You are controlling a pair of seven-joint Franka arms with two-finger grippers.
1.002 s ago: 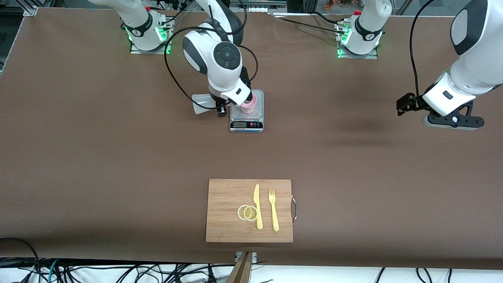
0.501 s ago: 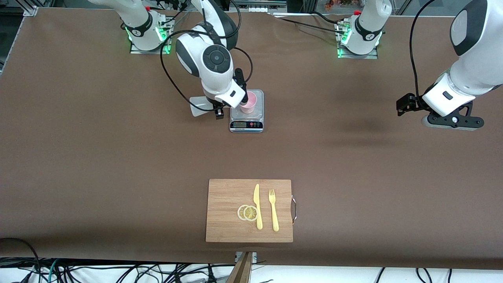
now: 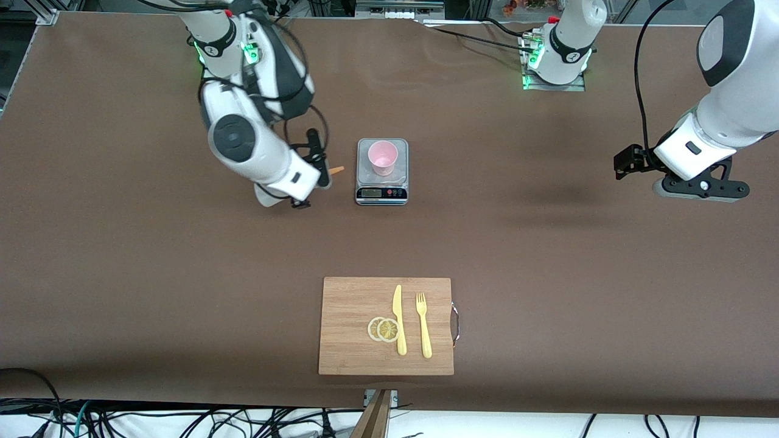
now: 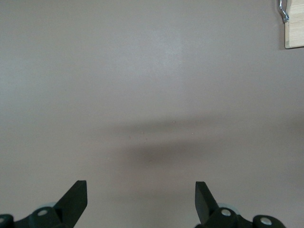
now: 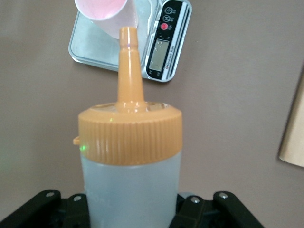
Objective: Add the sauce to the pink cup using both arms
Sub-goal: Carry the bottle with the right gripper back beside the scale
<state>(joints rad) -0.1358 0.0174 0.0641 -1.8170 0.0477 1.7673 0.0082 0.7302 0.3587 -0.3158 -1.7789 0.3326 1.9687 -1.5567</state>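
The pink cup (image 3: 383,157) stands upright on a small silver scale (image 3: 381,193); the right wrist view also shows the cup (image 5: 102,9) and the scale (image 5: 161,52). My right gripper (image 3: 316,173) is shut on the sauce (image 5: 129,156), a whitish squeeze bottle. It hangs over the table beside the scale, toward the right arm's end. In the front view only the sauce's orange nozzle (image 3: 336,170) shows, pointing toward the cup and apart from it. My left gripper (image 3: 633,163) waits open and holds nothing (image 4: 141,199), over the table at the left arm's end.
A wooden cutting board (image 3: 386,325) lies near the front camera's edge, carrying a yellow knife (image 3: 399,320), a yellow fork (image 3: 423,325) and two lemon slices (image 3: 383,329). Its corner shows in the left wrist view (image 4: 294,28).
The right arm has swung away from above the cup toward its own end of the table, carrying the bottle. The cup now shows fully. The left arm has not moved.
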